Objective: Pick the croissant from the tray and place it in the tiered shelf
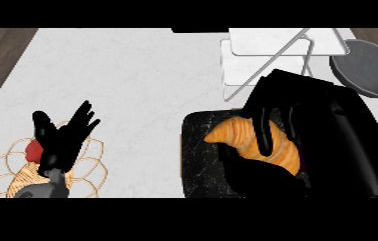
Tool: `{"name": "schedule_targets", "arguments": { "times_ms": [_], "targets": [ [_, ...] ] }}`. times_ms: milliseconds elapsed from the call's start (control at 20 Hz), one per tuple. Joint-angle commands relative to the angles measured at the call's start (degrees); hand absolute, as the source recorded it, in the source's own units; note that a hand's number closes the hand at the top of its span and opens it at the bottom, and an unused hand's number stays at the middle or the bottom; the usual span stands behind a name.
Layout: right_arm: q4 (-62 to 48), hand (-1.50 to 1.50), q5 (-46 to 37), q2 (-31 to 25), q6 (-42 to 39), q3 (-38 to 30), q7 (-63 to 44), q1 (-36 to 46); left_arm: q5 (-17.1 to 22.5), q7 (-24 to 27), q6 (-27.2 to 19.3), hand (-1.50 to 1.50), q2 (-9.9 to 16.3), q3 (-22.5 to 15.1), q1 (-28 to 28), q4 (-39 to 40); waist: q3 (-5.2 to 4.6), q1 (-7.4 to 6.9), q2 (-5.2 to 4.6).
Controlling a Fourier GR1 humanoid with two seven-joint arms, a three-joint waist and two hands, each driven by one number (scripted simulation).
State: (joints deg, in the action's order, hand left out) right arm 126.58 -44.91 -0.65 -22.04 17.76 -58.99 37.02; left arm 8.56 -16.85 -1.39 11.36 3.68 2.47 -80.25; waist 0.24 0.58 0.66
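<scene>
An orange-brown croissant (244,136) lies on the dark tray (198,155) at the lower right of the counter. My right hand (295,105) hangs over it, fingers curled down round its right half and thumb below it, hiding part of the pastry. The white tiered shelf (280,50) with thin metal legs stands behind the tray at the upper right. My left hand (63,135) rests open at the lower left, fingers up.
A wire basket (88,160) with a red item (34,150) inside sits under my left hand. A dark grey round pan (358,67) lies at the right edge beside the shelf. The counter's wooden edge shows at the far left.
</scene>
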Motion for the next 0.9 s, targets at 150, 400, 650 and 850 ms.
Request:
{"name": "schedule_targets", "arguments": {
  "times_ms": [150, 400, 650, 850],
  "targets": [
    [-4.6, 1.5, 6.5, -2.4, -9.4, -16.4, -8.8, 15.5, -0.4, -0.8, 0.9, 0.0, 0.4, -0.1, -0.6, 1.9, -0.34, -0.17, -0.38],
    [-14.8, 1.5, 7.2, -6.3, -7.9, -23.4, -5.7, 22.7, -0.3, -0.2, 1.4, 0.0, 0.2, -0.2, -0.8, 1.4, -0.32, -0.78, -0.53],
    [-23.9, 1.5, 9.3, -11.9, -8.5, -29.4, -2.6, 31.0, -1.5, 3.2, 1.2, 0.0, -1.0, -0.7, -3.5, 2.2, -0.32, -1.07, -0.53],
    [-33.9, 1.5, 11.7, -18.2, -9.4, -34.1, 5.7, 32.3, -0.7, 1.1, 2.0, 0.0, -0.1, -0.2, -2.9, 1.3, -0.28, -1.25, -0.73]
  ]
}}
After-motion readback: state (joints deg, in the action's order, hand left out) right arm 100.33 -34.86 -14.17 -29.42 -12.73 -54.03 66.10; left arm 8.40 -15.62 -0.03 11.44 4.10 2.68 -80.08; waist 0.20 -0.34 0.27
